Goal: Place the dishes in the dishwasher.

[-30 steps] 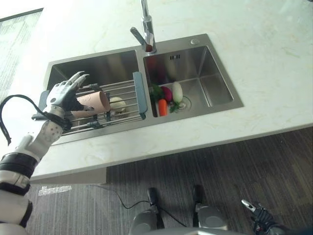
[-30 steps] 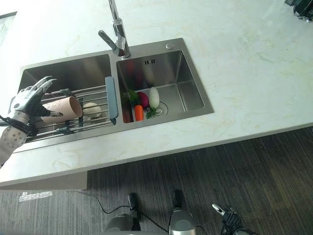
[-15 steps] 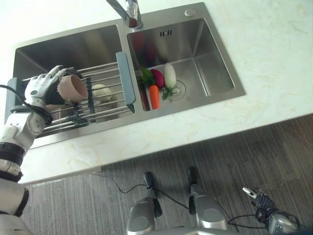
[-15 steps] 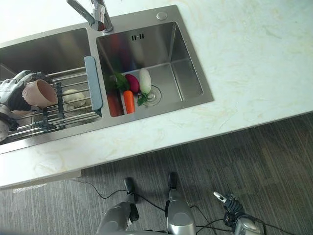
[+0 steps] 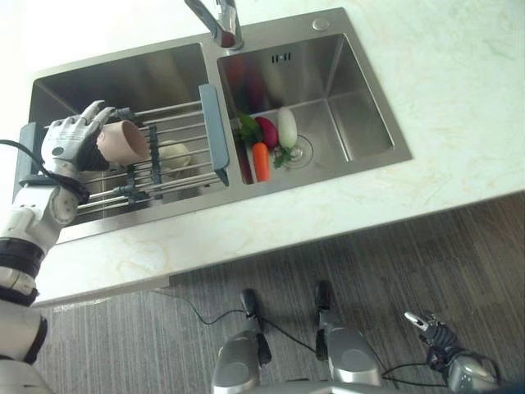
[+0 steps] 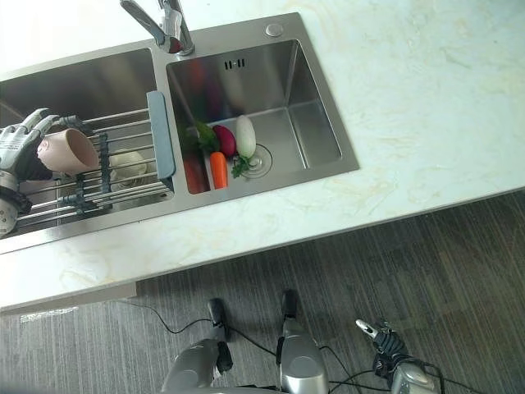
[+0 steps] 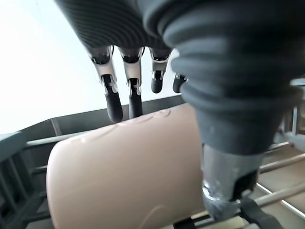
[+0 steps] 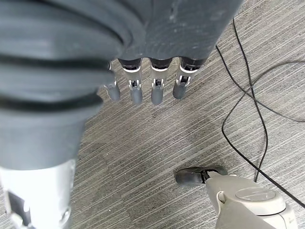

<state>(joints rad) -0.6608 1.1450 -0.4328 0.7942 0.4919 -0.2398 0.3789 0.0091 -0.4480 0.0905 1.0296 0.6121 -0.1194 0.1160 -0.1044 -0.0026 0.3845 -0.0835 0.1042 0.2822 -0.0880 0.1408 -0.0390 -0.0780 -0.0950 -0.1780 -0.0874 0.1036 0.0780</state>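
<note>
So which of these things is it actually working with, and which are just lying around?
Part of the job:
- pink cup, with the left robot hand open around it
- white bowl in the sink under the rack

Just lying about:
- carrot
- white radish
- red vegetable
- faucet

The left hand [image 7: 143, 76] holds its open fingers [image 7: 112, 102] and thumb [image 7: 224, 191] around a pink cup [image 7: 124, 171], which lies sideways above the metal bars of a rack [image 7: 281, 164].
</note>
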